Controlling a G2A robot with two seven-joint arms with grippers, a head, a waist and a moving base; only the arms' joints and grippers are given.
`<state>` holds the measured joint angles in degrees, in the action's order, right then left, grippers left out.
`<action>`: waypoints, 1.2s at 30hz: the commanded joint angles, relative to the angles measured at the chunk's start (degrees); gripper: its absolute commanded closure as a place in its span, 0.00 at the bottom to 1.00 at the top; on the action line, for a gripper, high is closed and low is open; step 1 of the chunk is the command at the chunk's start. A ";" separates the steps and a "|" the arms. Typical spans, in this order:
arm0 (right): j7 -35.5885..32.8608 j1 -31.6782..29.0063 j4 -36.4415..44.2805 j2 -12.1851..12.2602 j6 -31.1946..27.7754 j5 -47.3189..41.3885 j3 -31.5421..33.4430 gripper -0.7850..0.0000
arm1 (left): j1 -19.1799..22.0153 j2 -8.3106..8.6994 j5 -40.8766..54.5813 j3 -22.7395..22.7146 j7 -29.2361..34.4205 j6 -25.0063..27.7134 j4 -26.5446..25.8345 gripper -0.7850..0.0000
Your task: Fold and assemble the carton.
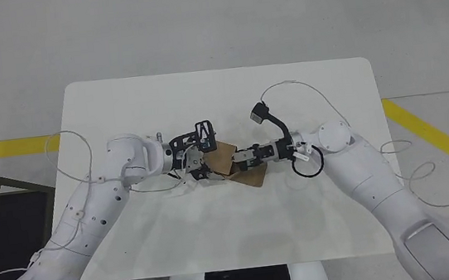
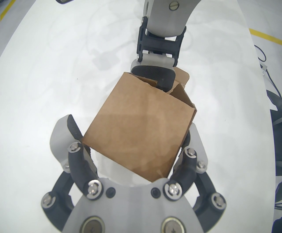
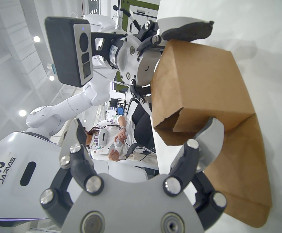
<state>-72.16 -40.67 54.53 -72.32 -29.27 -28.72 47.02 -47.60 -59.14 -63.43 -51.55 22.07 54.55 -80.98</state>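
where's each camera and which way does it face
top view: above the arms, down at the table; left gripper and right gripper meet at the carton.
left wrist view: along the left gripper, clasping the carton; right gripper beyond.
right wrist view: along the right gripper to the carton's open end; left gripper beyond.
shared: the carton; wrist views face each other.

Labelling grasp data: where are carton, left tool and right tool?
carton [image 2: 143, 132]: left wrist view, broad brown face.
left tool [image 2: 132, 123]: left wrist view, midway between fingertips.
right tool [image 3: 145, 126]: right wrist view, midway between fingertips.
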 commanded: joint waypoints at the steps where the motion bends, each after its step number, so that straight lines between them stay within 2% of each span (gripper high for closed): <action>1: 1.57 -0.67 0.68 0.03 0.73 -0.08 0.33 0.00 | 0.01 0.03 0.04 -0.15 -0.06 0.00 0.07 0.00; 9: 7.19 -5.41 5.02 0.25 2.79 0.02 1.15 0.00 | -0.06 0.13 0.45 -0.56 0.15 0.30 0.06 0.00; 16: 10.65 -6.67 5.84 0.19 2.79 0.92 1.98 0.00 | -0.24 0.29 0.57 -1.01 0.58 0.49 -0.18 0.00; 25: 9.30 -6.63 5.96 0.39 2.53 1.09 3.37 0.00 | -0.71 0.42 0.44 -1.12 0.95 0.51 -0.60 0.00; 30: 7.78 -7.36 7.76 1.42 3.59 2.96 5.79 0.00 | -0.70 0.35 0.33 -0.87 1.10 0.18 -0.38 0.00; 36: 9.31 -10.40 12.21 3.09 4.87 6.01 10.03 0.00 | -0.66 0.32 0.74 -0.83 1.18 0.09 -0.18 0.00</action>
<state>-63.35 -50.48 66.05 -69.52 -24.64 -23.33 56.23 -48.26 -58.81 -62.76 -52.39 23.19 54.65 -81.20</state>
